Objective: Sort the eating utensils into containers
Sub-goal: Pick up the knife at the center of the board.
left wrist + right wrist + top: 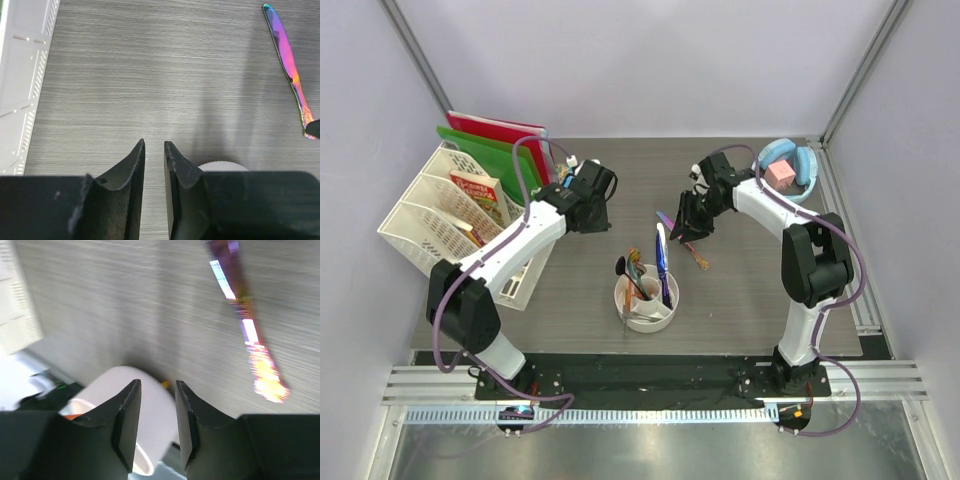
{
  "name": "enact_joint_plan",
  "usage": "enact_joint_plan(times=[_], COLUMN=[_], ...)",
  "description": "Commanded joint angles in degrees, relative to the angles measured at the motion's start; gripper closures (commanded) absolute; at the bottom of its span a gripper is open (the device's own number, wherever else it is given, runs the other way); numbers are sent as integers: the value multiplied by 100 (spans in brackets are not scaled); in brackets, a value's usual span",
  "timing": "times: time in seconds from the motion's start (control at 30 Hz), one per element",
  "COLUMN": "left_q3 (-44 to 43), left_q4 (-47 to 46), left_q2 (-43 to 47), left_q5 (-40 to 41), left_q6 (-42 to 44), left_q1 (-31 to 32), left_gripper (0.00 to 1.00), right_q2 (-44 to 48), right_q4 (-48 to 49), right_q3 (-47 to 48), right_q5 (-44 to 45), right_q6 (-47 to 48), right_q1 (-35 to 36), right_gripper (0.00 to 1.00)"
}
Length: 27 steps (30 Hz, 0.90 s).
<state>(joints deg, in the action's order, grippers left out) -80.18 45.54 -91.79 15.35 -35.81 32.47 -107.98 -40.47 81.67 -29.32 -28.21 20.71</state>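
The white round cup (646,303) stands at the table's near middle. It holds several utensils, among them a dark blue knife (662,262) leaning out toward the back. An iridescent utensil (701,259) lies flat on the table behind the cup, partly under my right gripper (688,234). It shows as a rainbow knife (287,55) in the left wrist view and as a blurred streak (245,325) in the right wrist view. My right gripper (157,384) is open and empty behind the cup (150,410). My left gripper (598,212) (154,144) hovers over bare table, jaws slightly apart and empty, with the cup's rim (222,165) beside it.
A white lattice file rack (440,215) (20,75) with books stands at the left, red and green folders (500,140) behind it. Light blue headphones with a pink cube (790,165) sit at the back right corner.
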Motion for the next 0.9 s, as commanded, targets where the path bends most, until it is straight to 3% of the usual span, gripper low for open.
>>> enact_joint_plan(times=[0.0,0.07,0.3,0.87], left_q3=[-15,-59,-138,398], left_q4=[165,227,262,411], left_q2=[249,249,302,443], left_q5=[240,319,372,240], left_q6=[-22,13,215,136], left_q1=[-39,-39,-39,-100], left_gripper=[78,78,78,79], right_q2=[120,67,-126,-829], right_q4=[-1059,-1173,-753,-682], right_q3=[411,341,-177,868], right_q5=[1462,2110,2790,2915], right_q6=[1139,1317,1669,1854], right_q1=[108,135,161,425], right_gripper=[60,59,59,59])
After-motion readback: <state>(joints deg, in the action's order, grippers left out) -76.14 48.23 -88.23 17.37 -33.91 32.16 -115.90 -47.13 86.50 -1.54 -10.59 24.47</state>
